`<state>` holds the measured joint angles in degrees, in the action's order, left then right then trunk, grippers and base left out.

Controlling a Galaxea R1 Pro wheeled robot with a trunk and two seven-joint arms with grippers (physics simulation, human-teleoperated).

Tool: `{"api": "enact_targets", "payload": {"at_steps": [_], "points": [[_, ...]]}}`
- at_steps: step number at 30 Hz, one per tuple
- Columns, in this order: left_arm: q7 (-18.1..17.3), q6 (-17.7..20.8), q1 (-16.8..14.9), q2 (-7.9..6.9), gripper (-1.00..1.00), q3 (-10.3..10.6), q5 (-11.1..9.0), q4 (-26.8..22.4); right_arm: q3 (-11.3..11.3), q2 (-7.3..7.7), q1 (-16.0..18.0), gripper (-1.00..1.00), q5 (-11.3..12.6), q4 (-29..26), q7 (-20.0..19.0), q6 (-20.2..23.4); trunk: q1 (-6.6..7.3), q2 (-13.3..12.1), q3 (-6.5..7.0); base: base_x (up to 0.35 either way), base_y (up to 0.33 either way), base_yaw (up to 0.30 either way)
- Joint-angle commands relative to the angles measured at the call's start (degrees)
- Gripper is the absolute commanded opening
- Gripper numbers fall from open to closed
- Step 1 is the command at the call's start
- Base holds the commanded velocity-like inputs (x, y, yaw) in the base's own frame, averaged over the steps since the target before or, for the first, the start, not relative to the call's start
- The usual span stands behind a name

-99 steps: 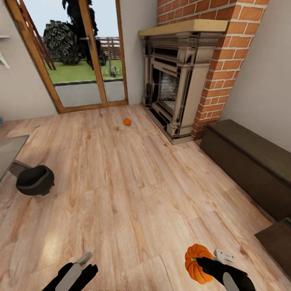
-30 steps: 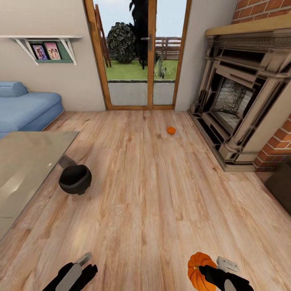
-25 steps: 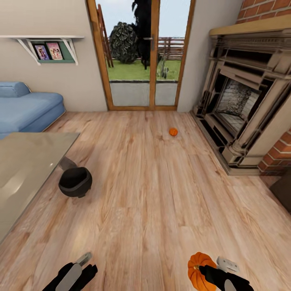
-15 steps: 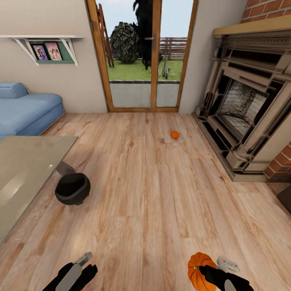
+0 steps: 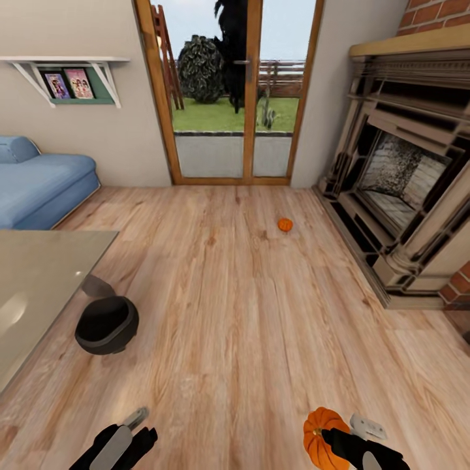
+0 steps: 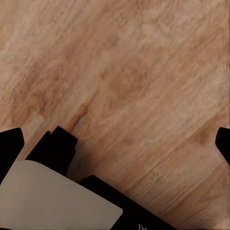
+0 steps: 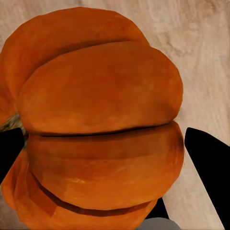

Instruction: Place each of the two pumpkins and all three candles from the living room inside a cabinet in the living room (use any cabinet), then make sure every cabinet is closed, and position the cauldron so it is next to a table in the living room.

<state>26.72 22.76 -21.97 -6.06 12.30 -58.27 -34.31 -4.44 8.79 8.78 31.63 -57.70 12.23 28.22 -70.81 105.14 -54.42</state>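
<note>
Pumpkins number two: one (image 5: 320,436) is clamped in the right gripper (image 5: 334,436), low over the floor, the other (image 5: 284,224) lies on the floor near the fireplace (image 5: 398,189), well apart from the first. One cauldron (image 5: 106,324) sits just beside the table (image 5: 32,287). Stowing both pumpkins looks still undone. Left gripper (image 5: 134,432) holds nothing; its spread I cannot tell.

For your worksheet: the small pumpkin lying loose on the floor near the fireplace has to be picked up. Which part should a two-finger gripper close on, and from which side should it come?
Grip the pumpkin across its round ribbed body, probably coming straight down from above with the fingers on opposite flanks. It sits alone on open floor, so nothing blocks a vertical approach, and the floor rules out coming from below. Its stem is too small here to judge.
</note>
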Motion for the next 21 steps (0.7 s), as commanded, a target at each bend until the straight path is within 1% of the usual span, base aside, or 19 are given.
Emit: {"api": "enact_targets", "payload": {"at_steps": [1,21], "points": [[0.00,0.00,0.00,0.00,1.00,0.00,0.00,-0.01,0.01,0.00,0.01,-1.00,0.01,0.01,-0.01,-0.01,0.00,0.00,0.00,0.329,0.000,0.000],[-0.05,-0.02,0.00,0.00,1.00,0.00,0.08,0.03,-0.02,0.00,0.01,-1.00,0.00,0.04,0.01,-0.15,0.00,0.00,0.00,0.329,0.000,0.000]]}}
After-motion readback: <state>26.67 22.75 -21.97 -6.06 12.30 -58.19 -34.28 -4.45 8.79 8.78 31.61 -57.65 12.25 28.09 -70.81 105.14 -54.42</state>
